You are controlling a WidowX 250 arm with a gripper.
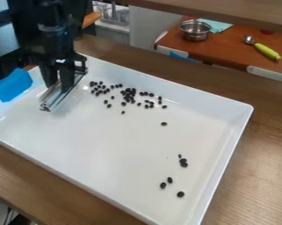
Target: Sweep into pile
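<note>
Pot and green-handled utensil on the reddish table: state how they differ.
The pot is a round, open vessel; the utensil is long and slim. The pot looks silvery, while the utensil joins a silvery head to a green handle. The pot stands upright; the utensil lies down. Both rest on the reddish table.

Place: seemed a robotics lab
Robot arm: hung over a tray
Pot and spoon: lay on a tabletop behind
</note>
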